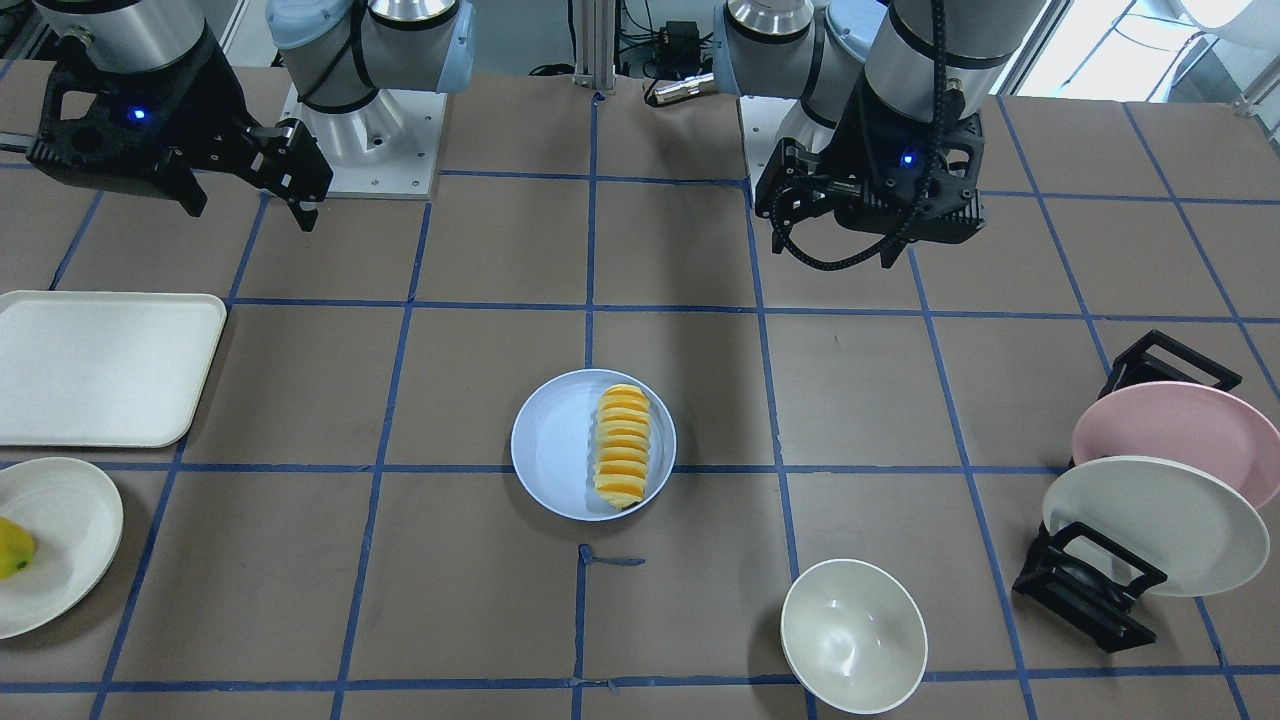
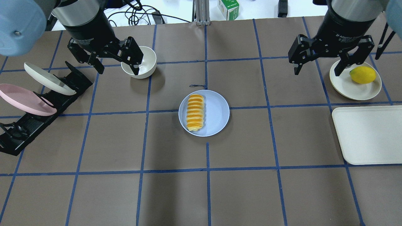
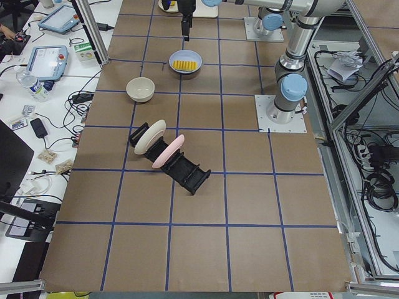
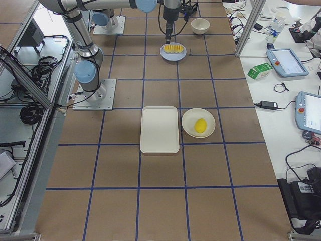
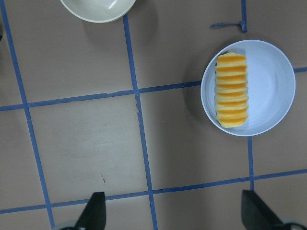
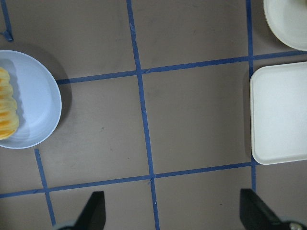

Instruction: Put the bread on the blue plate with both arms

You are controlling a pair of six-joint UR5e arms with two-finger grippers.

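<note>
As bread (image 2: 195, 112) lies on blue plate (image 2: 216, 113), 9 o'clock half in overhead view, task looks done; left end effector (image 2: 118, 69) at 10 o'clock, right end effector (image 2: 316, 72) at 2, both spread, empty, clear of plate.

- The blue plate (image 6: 38, 100) lies on the desk (image 6: 192, 120) at the left edge, partly cut off, with the bread (image 6: 5, 108) on it.
- A tray (image 6: 280, 112) lies at the right, with a cream plate (image 6: 288, 21) just beyond it.
- The jaws stand wide apart, dark fingertips (image 6: 93, 211) nearest, nothing between them.
</note>
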